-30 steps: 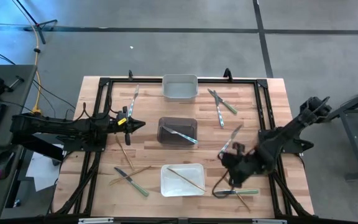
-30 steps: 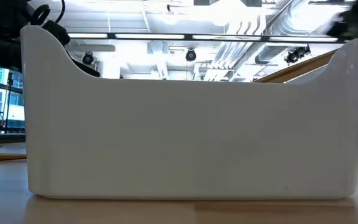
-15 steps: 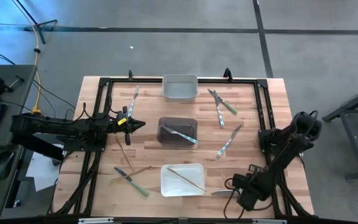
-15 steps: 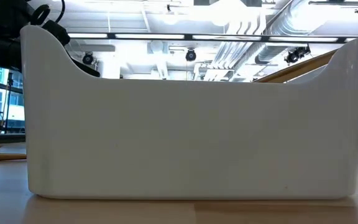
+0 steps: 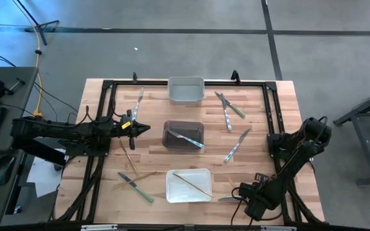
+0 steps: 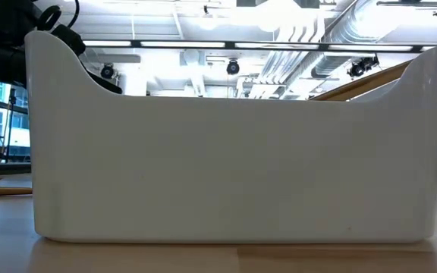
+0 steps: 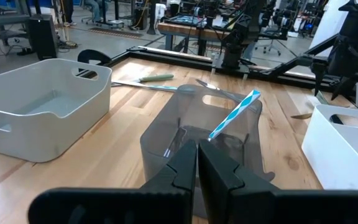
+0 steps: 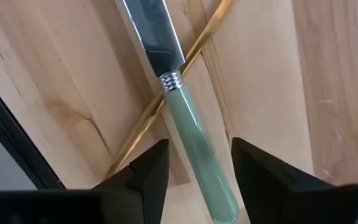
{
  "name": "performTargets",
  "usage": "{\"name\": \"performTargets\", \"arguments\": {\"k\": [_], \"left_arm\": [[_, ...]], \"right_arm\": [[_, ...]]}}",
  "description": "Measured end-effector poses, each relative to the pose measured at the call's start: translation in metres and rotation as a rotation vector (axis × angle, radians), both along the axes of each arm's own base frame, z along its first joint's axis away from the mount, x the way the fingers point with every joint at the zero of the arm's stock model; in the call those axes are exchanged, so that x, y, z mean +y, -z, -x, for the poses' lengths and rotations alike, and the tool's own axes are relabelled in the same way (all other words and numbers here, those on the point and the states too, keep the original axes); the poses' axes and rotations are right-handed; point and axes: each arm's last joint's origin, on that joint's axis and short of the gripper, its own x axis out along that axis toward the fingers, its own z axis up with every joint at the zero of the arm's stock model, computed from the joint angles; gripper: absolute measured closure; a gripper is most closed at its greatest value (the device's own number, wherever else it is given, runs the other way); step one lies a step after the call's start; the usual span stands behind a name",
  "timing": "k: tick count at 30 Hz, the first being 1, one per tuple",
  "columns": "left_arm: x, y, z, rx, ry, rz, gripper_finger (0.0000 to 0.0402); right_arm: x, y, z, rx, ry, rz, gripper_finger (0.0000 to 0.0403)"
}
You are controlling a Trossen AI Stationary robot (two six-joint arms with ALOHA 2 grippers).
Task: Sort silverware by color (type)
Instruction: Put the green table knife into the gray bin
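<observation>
Your dark bin (image 5: 184, 135) mid-table holds one pale blue knife (image 5: 186, 138); the near white bin (image 5: 188, 185) holds a tan utensil (image 5: 193, 183); the far white bin (image 5: 185, 90) shows nothing inside. Your right gripper (image 8: 196, 163), fingers spread, straddles a green-handled knife (image 8: 194, 138) lying across a tan stick (image 8: 166, 98). Your left gripper (image 7: 197, 167) is closed, empty, facing the dark bin.

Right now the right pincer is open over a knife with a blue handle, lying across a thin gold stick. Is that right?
Nearly. The handle is green, not blue. The right wrist view shows the right pincer open over a knife with a green handle, lying across a thin gold stick on the wooden table.
</observation>
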Motion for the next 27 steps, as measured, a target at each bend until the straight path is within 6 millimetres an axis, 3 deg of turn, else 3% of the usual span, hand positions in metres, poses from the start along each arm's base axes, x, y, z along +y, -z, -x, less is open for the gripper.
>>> {"name": "performTargets", "arguments": {"k": [11, 18, 22, 27], "left_arm": [[0.0, 0.0, 0.0, 0.0, 0.0, 0.0, 0.0392], [0.0, 0.0, 0.0, 0.0, 0.0, 0.0, 0.0392], [0.0, 0.0, 0.0, 0.0, 0.0, 0.0, 0.0392], [0.0, 0.0, 0.0, 0.0, 0.0, 0.0, 0.0392]], "right_arm": [[0.005, 0.022, -0.004, 0.026, -0.027, 0.047, 0.026], [0.005, 0.024, -0.007, 0.017, -0.063, 0.039, 0.0265], [0.004, 0.024, -0.008, 0.019, -0.057, 0.042, 0.0295], [0.004, 0.024, -0.008, 0.02, -0.071, 0.042, 0.0364]]}}
